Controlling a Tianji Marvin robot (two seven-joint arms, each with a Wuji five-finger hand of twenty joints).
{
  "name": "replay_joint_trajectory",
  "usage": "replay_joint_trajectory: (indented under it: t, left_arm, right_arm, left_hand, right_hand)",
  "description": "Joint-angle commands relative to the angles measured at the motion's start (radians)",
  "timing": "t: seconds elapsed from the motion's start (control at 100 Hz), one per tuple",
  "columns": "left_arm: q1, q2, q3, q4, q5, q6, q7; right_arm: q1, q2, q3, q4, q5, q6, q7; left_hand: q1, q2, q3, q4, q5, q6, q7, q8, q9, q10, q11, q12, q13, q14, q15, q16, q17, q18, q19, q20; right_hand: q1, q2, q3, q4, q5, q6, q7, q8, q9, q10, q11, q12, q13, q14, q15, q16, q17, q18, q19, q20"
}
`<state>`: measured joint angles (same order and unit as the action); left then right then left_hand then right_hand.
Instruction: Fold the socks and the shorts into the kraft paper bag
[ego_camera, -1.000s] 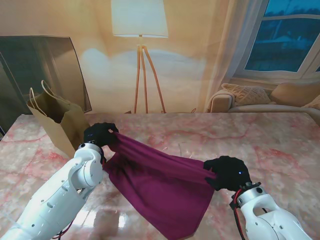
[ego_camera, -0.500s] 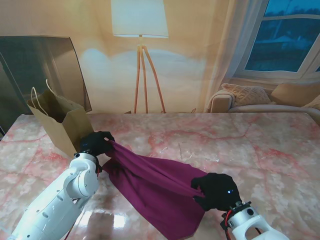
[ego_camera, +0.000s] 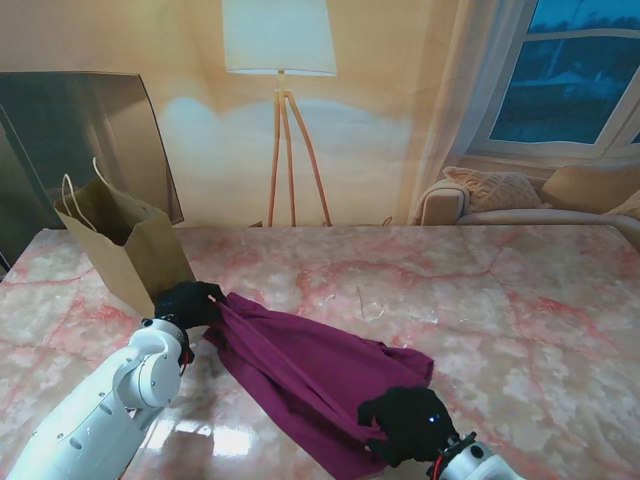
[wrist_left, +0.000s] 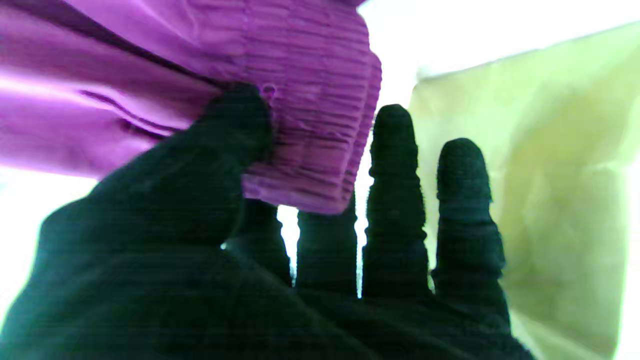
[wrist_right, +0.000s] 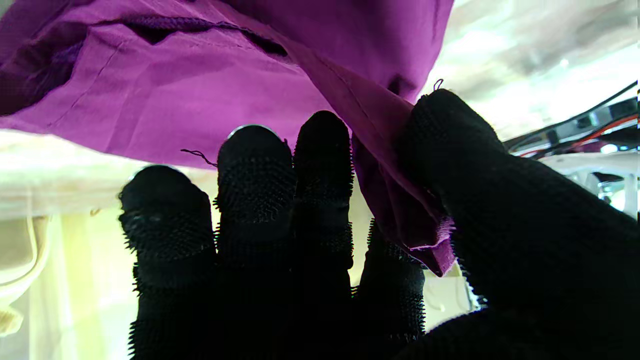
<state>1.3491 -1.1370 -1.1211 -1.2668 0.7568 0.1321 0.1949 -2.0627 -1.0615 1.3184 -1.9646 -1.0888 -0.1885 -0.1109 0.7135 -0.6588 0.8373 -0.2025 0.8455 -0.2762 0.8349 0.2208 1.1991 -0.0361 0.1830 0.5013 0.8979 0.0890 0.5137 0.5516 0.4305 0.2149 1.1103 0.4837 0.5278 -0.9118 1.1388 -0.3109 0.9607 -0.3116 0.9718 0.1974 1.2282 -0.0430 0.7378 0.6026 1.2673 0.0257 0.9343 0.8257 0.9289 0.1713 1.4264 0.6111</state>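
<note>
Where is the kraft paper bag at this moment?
In the stand's view the kraft paper bag stands upright at the table's far left, just beyond the left hand, which grips one end of the purple shorts.

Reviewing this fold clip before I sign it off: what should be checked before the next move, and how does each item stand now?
1. Left hand grips the shorts waistband: ok.
2. Right hand pinches the fabric edge: ok.
3. Shorts folded flat: not ok, bunched.
4. Kraft paper bag upright, mouth open: ok.
5. Socks located: cannot tell, none visible.
6. Bag clear of left hand: cannot tell, very close.
</note>
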Motion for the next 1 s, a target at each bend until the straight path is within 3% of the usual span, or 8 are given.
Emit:
replay_joint_trajectory:
  t: [0.0, 0.08, 0.18, 0.25, 0.32, 0.72, 0.92, 0.99]
  left_arm:
    - [0.025, 0.022, -0.013, -0.023, 0.005, -0.006, -0.04]
    - [0.044, 0.033, -0.033, -0.047, 0.014, -0.026, -0.087]
    - [0.077, 0.048, -0.069, -0.094, 0.011, -0.047, -0.17]
    - [0.099, 0.056, -0.093, -0.125, 0.013, -0.062, -0.214]
    - [0.121, 0.064, -0.116, -0.157, 0.017, -0.076, -0.257]
    - [0.229, 0.075, -0.227, -0.327, 0.008, -0.114, -0.349]
    - [0.233, 0.067, -0.225, -0.344, -0.086, -0.076, -0.36]
    - [0.222, 0.059, -0.197, -0.336, -0.083, -0.018, -0.328]
  right_arm:
    - [-0.017, 0.005, -0.011, 0.009, 0.005, -0.02, 0.013]
    - [-0.02, 0.008, -0.012, 0.004, 0.012, -0.035, 0.043]
    - [-0.025, 0.015, -0.003, -0.013, 0.033, -0.055, 0.118]
    - [-0.028, 0.02, 0.006, -0.026, 0.061, -0.071, 0.189]
    - [-0.032, 0.025, 0.015, -0.041, 0.076, -0.081, 0.236]
    - [-0.074, 0.021, 0.065, -0.094, 0.086, -0.078, 0.252]
    - [-0.045, 0.011, 0.045, -0.044, 0.113, -0.034, 0.185]
    - [-0.02, 0.01, 0.029, -0.012, 0.123, -0.013, 0.179]
  left_hand:
    - [0.027, 0.01, 0.061, -0.003, -0.023, 0.058, -0.054, 0.014, -0.068, -0.024, 0.04, -0.033, -0.046, -0.014, -0.039, -0.014, -0.021, -0.02, -0.024, -0.005]
    - [-0.023, 0.021, 0.115, -0.007, -0.057, 0.114, -0.183, 0.06, -0.178, 0.0, 0.089, -0.139, -0.093, -0.016, -0.077, -0.024, -0.057, -0.027, -0.066, -0.008]
    - [-0.114, 0.046, 0.179, 0.075, -0.14, 0.198, -0.315, 0.074, -0.301, 0.023, 0.067, -0.185, -0.182, -0.018, -0.135, -0.046, -0.132, -0.044, -0.141, -0.023]
    - [-0.133, 0.022, 0.169, 0.069, -0.189, 0.226, -0.368, 0.067, -0.371, 0.053, 0.052, -0.193, -0.234, -0.015, -0.165, -0.059, -0.171, -0.056, -0.19, -0.033]
    - [-0.156, 0.001, 0.159, 0.061, -0.221, 0.244, -0.401, 0.06, -0.417, 0.054, 0.04, -0.2, -0.273, -0.011, -0.187, -0.068, -0.201, -0.062, -0.23, -0.041]
    - [-0.233, -0.038, 0.129, 0.033, -0.291, 0.323, -0.498, 0.022, -0.552, 0.111, 0.004, -0.219, -0.379, 0.008, -0.262, -0.115, -0.277, -0.094, -0.378, -0.077]
    - [-0.298, 0.322, -0.163, 0.105, -0.287, 0.379, -0.546, 0.008, -0.592, 0.165, -0.018, -0.23, -0.414, 0.05, -0.301, -0.162, -0.292, -0.099, -0.434, -0.116]
    - [-0.254, 0.393, -0.171, 0.132, -0.265, 0.391, -0.55, 0.012, -0.577, 0.186, -0.013, -0.228, -0.393, 0.069, -0.288, -0.158, -0.272, -0.098, -0.409, -0.109]
  right_hand:
    - [-0.014, 0.021, 0.04, -0.039, 0.022, -0.033, 0.06, 0.042, 0.006, -0.011, 0.003, 0.013, 0.01, 0.0, 0.006, 0.003, -0.011, -0.019, 0.048, 0.023]
    - [-0.043, 0.043, 0.017, -0.043, -0.005, -0.026, 0.041, 0.042, -0.026, -0.015, -0.016, 0.0, -0.018, 0.004, -0.034, -0.015, -0.035, -0.023, 0.027, 0.015]
    - [-0.112, 0.086, -0.049, -0.048, -0.072, 0.008, -0.012, 0.042, -0.091, -0.012, -0.07, -0.052, -0.078, 0.012, -0.137, -0.059, -0.083, -0.034, -0.014, 0.002]
    - [-0.188, 0.154, -0.086, 0.002, -0.07, 0.053, -0.155, 0.105, -0.129, -0.008, -0.12, -0.114, -0.126, 0.019, -0.228, -0.093, -0.13, -0.044, -0.055, -0.001]
    - [-0.267, 0.231, -0.118, 0.143, -0.096, 0.093, -0.333, 0.245, -0.172, -0.005, -0.186, -0.173, -0.187, 0.027, -0.327, -0.131, -0.184, -0.048, -0.102, 0.002]
    - [-0.368, 0.478, -0.489, 0.222, -0.31, 0.136, -0.48, 0.239, -0.343, 0.006, -0.349, -0.32, -0.388, 0.039, -0.612, -0.278, -0.408, -0.04, -0.436, -0.06]
    - [-0.267, 0.586, -0.135, 0.275, -0.288, 0.153, -0.469, 0.244, -0.33, 0.03, -0.368, -0.362, -0.392, 0.024, -0.674, -0.375, -0.393, -0.072, -0.51, -0.135]
    - [-0.183, 0.553, -0.023, 0.227, -0.278, 0.159, -0.435, 0.201, -0.327, 0.031, -0.378, -0.375, -0.397, 0.013, -0.69, -0.419, -0.389, -0.082, -0.522, -0.171]
